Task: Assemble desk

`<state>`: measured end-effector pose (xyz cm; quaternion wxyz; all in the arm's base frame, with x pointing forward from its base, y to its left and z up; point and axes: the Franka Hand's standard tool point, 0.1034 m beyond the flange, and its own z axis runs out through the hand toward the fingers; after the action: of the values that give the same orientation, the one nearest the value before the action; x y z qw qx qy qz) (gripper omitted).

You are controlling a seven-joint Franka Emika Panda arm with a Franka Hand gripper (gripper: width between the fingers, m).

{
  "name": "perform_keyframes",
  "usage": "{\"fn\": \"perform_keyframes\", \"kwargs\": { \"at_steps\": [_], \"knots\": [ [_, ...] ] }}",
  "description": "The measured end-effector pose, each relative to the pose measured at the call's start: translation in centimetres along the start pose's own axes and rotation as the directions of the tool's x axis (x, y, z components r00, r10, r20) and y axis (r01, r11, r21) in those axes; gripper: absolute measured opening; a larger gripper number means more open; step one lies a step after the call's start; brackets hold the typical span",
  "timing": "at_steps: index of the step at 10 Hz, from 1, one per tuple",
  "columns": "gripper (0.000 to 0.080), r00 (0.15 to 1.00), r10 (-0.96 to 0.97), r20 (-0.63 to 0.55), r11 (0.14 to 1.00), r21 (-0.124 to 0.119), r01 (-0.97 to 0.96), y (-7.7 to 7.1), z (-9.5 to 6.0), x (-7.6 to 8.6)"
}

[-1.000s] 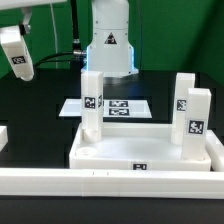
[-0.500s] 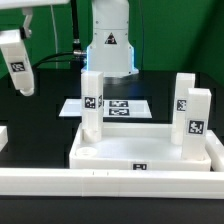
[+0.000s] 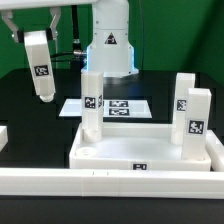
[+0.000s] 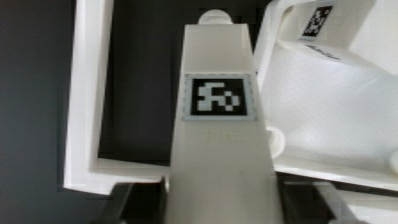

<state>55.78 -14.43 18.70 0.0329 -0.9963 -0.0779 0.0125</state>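
The desk tabletop [image 3: 150,150] is a white tray lying near the front, with three white tagged legs standing in its corners: one on the exterior view's left [image 3: 92,100] and two on the right [image 3: 183,98] [image 3: 198,122]. My gripper [image 3: 35,22] hangs high on the exterior view's left, shut on the top of a fourth white leg [image 3: 40,68] that dangles almost upright above the black table, well clear of the tabletop. In the wrist view that leg [image 4: 219,110] with its tag runs out from between my fingers [image 4: 146,196], and the tabletop [image 4: 338,95] lies beside it.
The marker board [image 3: 125,106] lies flat behind the tabletop. A long white border rail [image 3: 110,182] runs along the front, and another rail [image 4: 89,100] shows beside the leg in the wrist view. The robot base [image 3: 110,50] stands at the back.
My gripper has carried the held leg toward the exterior view's right, closer to the tabletop. The tabletop and its three legs have not moved.
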Motion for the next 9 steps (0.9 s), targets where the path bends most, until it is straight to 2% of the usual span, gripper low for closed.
{"fn": "perform_keyframes", "kwargs": {
  "at_steps": [1,3,4,6,7,8,9],
  "knots": [
    [0.0292,1.000,0.000,0.002,1.000,0.000,0.000,0.0,0.1,0.0],
    [0.0292,0.991,-0.017,-0.132,0.999,-0.037,0.012,0.7,0.1,0.7],
    [0.0292,0.978,0.001,-0.209,0.999,-0.046,-0.011,0.3,0.2,1.3],
    [0.0292,0.952,-0.001,-0.307,0.997,-0.079,-0.024,-0.6,-0.2,3.2],
    [0.0292,0.930,-0.003,-0.367,0.993,-0.108,-0.039,-0.1,-0.7,3.6],
    [0.0292,0.921,-0.018,-0.390,0.990,-0.137,-0.039,0.5,-0.4,3.1],
    [0.0292,0.925,-0.009,-0.381,0.991,-0.127,-0.043,0.3,-0.3,3.1]
  ]
}}
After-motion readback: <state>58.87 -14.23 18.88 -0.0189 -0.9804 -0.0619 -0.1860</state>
